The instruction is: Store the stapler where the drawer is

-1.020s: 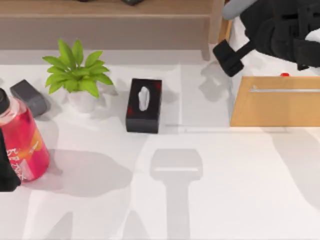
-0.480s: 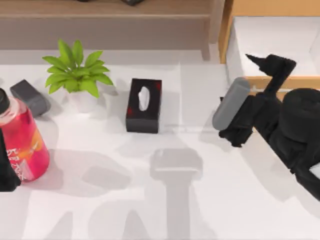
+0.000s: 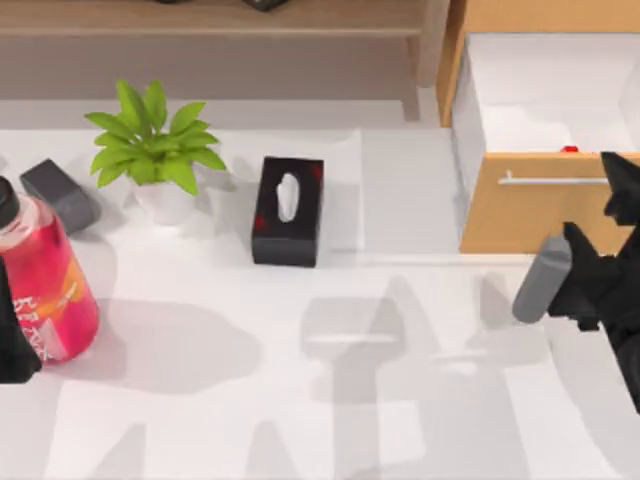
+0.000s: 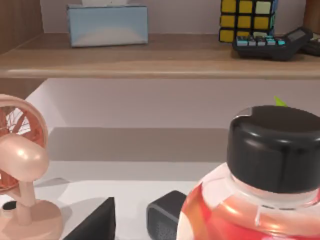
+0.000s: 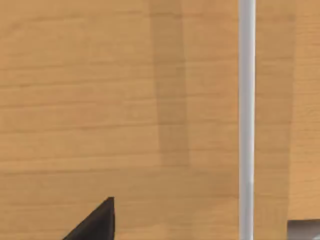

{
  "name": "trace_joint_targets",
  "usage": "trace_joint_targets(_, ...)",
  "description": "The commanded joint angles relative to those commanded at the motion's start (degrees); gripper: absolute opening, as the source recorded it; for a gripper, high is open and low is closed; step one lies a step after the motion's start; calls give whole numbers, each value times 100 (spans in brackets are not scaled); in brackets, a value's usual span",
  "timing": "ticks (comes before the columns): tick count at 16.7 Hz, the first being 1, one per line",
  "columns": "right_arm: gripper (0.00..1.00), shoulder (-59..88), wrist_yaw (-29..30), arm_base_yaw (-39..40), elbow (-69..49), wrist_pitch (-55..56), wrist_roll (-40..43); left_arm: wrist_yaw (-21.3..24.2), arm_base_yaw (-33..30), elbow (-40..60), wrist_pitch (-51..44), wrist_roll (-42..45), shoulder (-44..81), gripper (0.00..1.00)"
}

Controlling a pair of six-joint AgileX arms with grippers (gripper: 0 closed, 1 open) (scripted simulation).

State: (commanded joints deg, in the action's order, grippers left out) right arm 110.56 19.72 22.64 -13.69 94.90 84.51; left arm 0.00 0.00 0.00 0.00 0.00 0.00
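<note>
The stapler (image 3: 60,195) is in the open drawer, a bit of red showing just behind the front; a small dark grey block lies at the far left of the table behind the pink bottle; its end also appears as a dark block (image 4: 164,221) in the left wrist view. The drawer (image 3: 535,215) stands pulled out at the right, showing its white inside (image 3: 545,95) and silver bar handle (image 3: 555,181). My right gripper (image 3: 622,185) hovers open at the drawer front's right end, off the handle. Its wrist view looks straight at the wooden front (image 5: 125,100) and the handle (image 5: 246,115), with one fingertip (image 5: 97,220) in sight. My left gripper (image 3: 12,345) is parked open at the left edge.
A pink bottle (image 3: 45,280) with a black cap stands in front of the dark grey block. A potted plant (image 3: 155,150) and a black tissue box (image 3: 288,210) sit mid-table. The shelf (image 4: 150,55) holds a blue box (image 4: 107,22), a cube (image 4: 247,17) and a calculator (image 4: 280,42). A fan (image 4: 20,165) stands nearby.
My right arm has swung from above the drawer toward the table's front, then to the right edge. The drawer's white inside is now uncovered. Stapler, drawer front and left arm have not moved.
</note>
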Motion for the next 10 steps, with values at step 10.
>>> trace_joint_targets(10, 100, 305, 187, -267, 100, 549, 453, 0, 0, 0, 0, 0, 0, 100)
